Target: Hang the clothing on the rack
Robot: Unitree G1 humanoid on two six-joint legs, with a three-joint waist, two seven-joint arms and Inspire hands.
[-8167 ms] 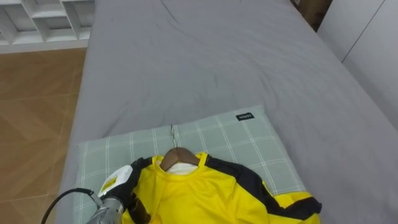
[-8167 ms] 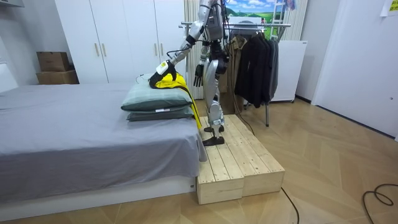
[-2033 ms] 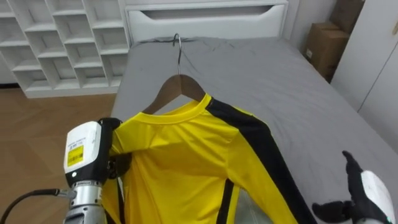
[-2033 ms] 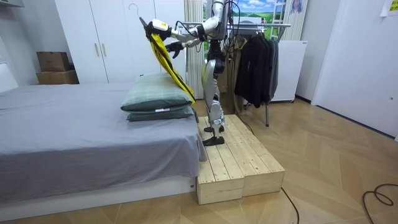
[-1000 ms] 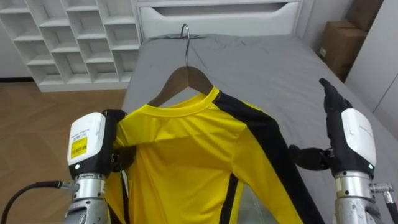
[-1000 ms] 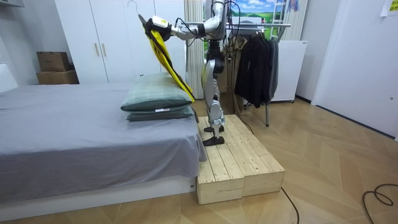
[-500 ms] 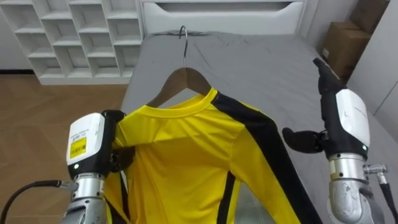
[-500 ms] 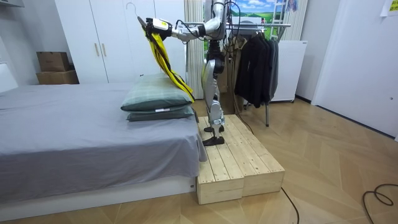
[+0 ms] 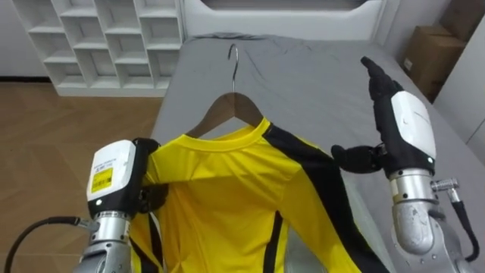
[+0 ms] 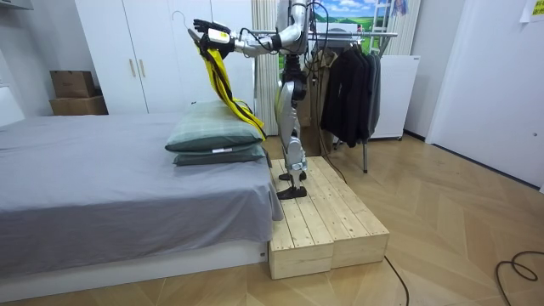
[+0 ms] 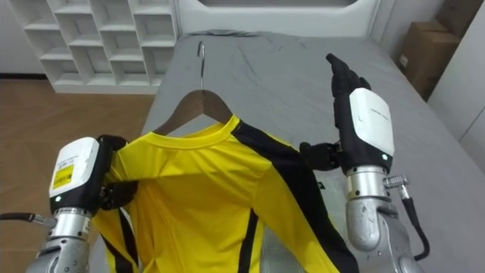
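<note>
Shirt, yellow with black stripes, hung on a wooden hanger held up above the bed. The left hand had its fingers curled round the shirt's shoulder, where the hanger's end lay under the cloth. The right hand stood raised just beside the other shoulder, fingers straight and thumb pointing at the black sleeve, holding nothing; whether the thumb touched the cloth could not be told. In the room view the robot stood on a wooden platform by the bed, arms out over the pillows, with the rack behind it.

The step in hand looked like steadying the lifted shirt before carrying it to the rack. Done well, the right hand would close on the free shoulder, so both ends were carried level and the collar could not slide off. The hook needed to stay upright and clear for the rail. The turn on the platform called for care, with the hem lifted off the pillows.
</note>
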